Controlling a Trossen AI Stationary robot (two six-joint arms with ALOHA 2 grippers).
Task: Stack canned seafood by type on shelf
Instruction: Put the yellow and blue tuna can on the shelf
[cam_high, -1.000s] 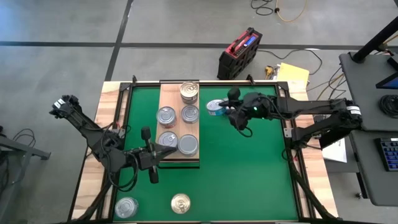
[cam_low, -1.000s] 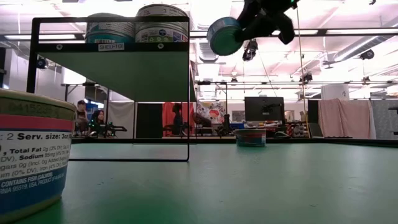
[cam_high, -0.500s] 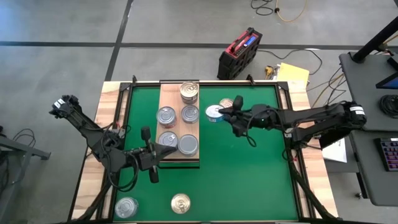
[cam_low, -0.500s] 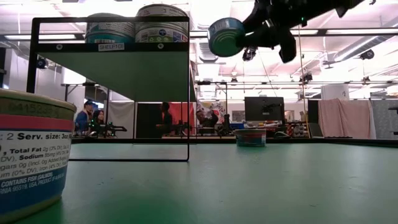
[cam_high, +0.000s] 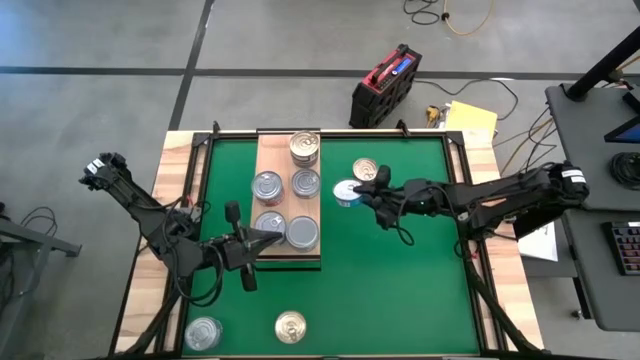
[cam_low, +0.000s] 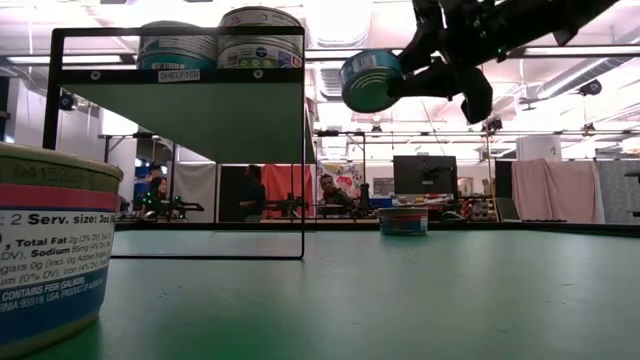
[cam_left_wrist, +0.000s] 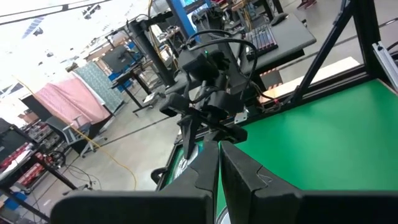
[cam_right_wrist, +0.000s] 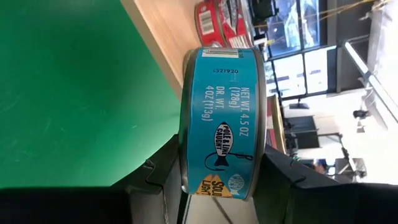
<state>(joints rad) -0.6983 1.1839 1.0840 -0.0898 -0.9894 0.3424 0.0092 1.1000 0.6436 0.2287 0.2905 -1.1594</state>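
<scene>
Right gripper (cam_high: 362, 193) closed tight on a blue tin (cam_high: 347, 192) – up in the air, shelf (cam_high: 288, 250) just beside it.

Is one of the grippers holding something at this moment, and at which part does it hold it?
The right gripper holds a blue-labelled can in the air, its fingers pressing the two flat ends. The left gripper is shut and holds nothing.

My right gripper (cam_right_wrist: 217, 180) is matt black plastic; its tin (cam_right_wrist: 224, 121) wears glossy blue paper; shelf (cam_high: 272, 152) bare pale wood.
</scene>
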